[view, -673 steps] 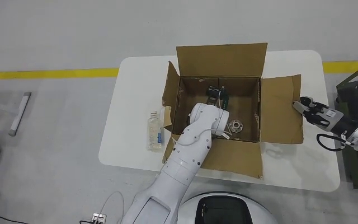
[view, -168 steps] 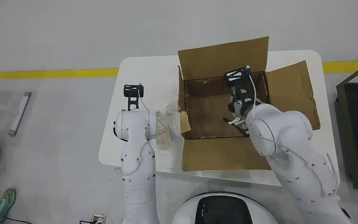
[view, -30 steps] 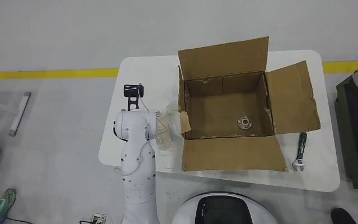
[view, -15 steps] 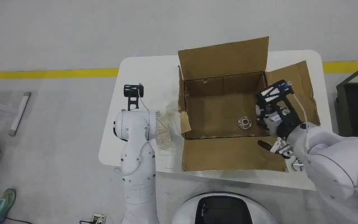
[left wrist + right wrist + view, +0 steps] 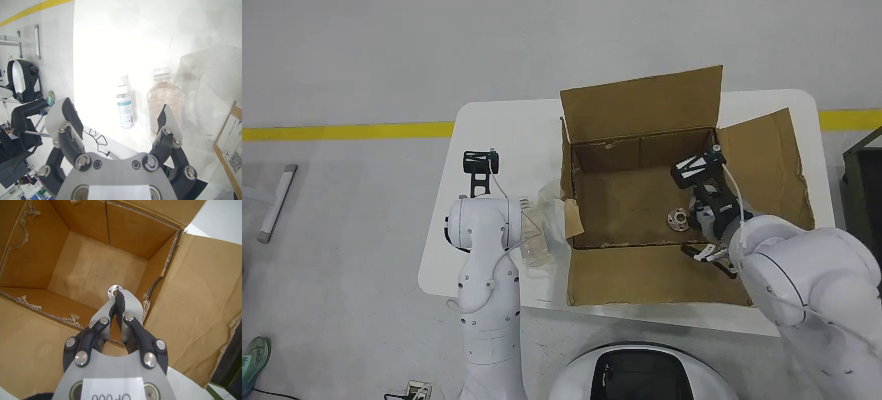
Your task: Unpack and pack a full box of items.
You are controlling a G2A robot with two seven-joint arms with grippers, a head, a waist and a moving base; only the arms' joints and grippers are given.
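Noted right gripper [image 5: 117, 298] swung inward from the right flap since half a second ago; now above box [image 5: 640, 108] floor, fingers pressed together, holding nothing. Found left gripper [image 5: 115, 103] spread wide over table [image 5: 497, 140], near spray bottle [image 5: 124, 106] and clear bottle [image 5: 164, 96]. Found metal flange [image 5: 113, 291] flat on box floor, near right wall. Judged small, rigid, dense, smooth, liable to slip; recommend pinching across rim.

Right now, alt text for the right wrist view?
The right gripper, shut with nothing between its fingers, hangs above an open cardboard box whose flaps are folded outward. A small round metal flange lies on the box floor, showing just past the fingertips.
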